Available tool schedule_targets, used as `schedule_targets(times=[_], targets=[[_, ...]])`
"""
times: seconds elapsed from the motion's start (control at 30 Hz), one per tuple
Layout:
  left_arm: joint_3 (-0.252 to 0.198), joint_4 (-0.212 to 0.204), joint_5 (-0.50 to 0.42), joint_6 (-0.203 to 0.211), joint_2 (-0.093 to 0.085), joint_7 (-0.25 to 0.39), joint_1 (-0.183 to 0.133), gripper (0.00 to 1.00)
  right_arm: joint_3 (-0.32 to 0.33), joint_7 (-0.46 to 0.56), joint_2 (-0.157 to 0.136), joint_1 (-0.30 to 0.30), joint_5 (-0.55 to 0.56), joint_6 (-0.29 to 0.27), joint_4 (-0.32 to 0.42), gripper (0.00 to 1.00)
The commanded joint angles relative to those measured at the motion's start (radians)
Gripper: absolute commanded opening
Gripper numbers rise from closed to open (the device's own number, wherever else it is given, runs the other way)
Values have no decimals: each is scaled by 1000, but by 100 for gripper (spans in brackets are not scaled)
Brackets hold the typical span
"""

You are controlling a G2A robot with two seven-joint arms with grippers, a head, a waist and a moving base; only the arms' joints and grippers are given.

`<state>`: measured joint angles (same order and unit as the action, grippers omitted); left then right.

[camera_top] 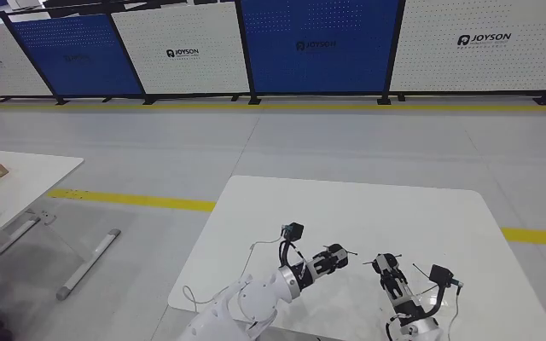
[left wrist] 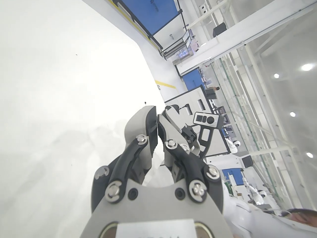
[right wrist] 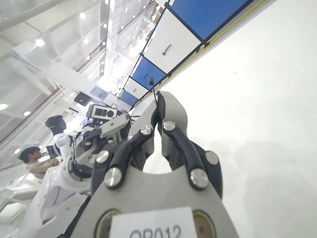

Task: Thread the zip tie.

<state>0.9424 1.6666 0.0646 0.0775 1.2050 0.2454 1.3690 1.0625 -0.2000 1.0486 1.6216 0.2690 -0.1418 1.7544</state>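
The right end effector (right wrist: 158,97), near the table's (camera_top: 358,205) near edge, is pinched shut on the zip tie (right wrist: 153,90). The tie's long axis runs on past the fingertips (right wrist: 162,101), head outermost, roughly toward the left end effector. The left end effector (left wrist: 157,112), apart on its left side, is also shut, seemingly on a second thin tie.

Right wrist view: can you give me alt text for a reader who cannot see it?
The right gripper is shut on a black zip tie, whose square head sticks out past the fingertips. A white table lies beyond.
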Motion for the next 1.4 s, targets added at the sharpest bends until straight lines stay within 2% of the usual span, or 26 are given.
schedule_targets(times=[0.0,0.1,0.2,0.33,0.63,0.9,1.37], targets=[[0,-1,-4,2,0,3,-1,0,0,0,0,0,0,0,0,0],[0,-1,-4,2,0,3,-1,0,2,4,2,-2,-3,4,0,0],[0,-1,-4,2,0,3,-1,0,14,11,8,-16,-57,-21,1,0],[0,-1,-4,2,0,3,-1,0,21,69,16,-42,-110,-39,-13,0],[0,-1,-4,2,0,3,-1,0,18,85,18,-47,-112,-28,-20,0],[0,-1,-4,2,0,3,-1,0,16,59,34,-54,-106,-42,-38,0],[0,-1,-4,2,0,3,-1,0,7,71,57,-72,-84,-33,-56,0]])
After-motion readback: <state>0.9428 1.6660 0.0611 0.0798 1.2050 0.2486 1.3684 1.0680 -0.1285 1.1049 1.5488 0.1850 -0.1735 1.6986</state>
